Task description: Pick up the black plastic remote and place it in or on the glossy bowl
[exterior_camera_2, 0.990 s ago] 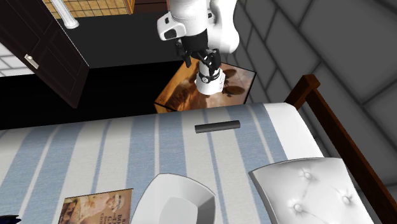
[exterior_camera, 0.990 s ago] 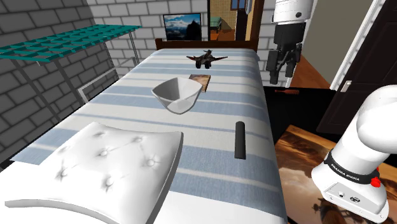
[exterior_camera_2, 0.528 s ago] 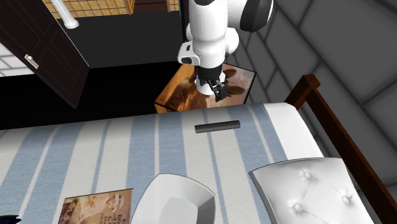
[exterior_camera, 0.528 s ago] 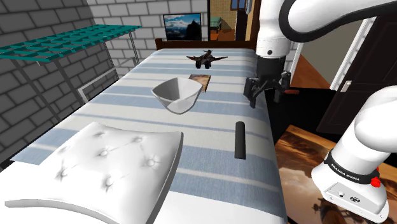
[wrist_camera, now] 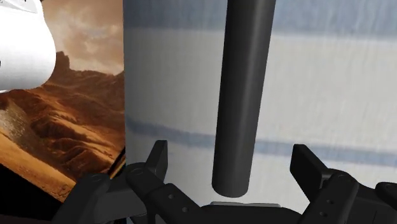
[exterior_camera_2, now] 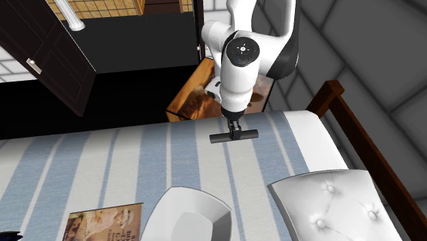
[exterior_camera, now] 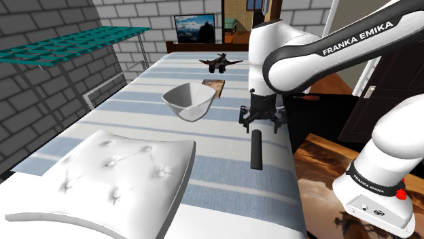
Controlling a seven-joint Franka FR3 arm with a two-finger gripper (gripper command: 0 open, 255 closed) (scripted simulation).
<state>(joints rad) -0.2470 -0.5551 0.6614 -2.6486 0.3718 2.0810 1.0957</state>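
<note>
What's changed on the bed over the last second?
The gripper swung in from beyond the edge of the bed and came down over one end of the black remote. Its fingers stand open either side of it, nothing gripped yet. The remote, white bowl and pillow lie where they were.

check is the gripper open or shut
Open: the gripper has its fingers apart in the wrist view, the remote between them untouched.

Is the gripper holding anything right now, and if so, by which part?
Nothing is held. The gripper is open over the black remote, which lies on the bed between the fingers; neither one touches it.
</note>
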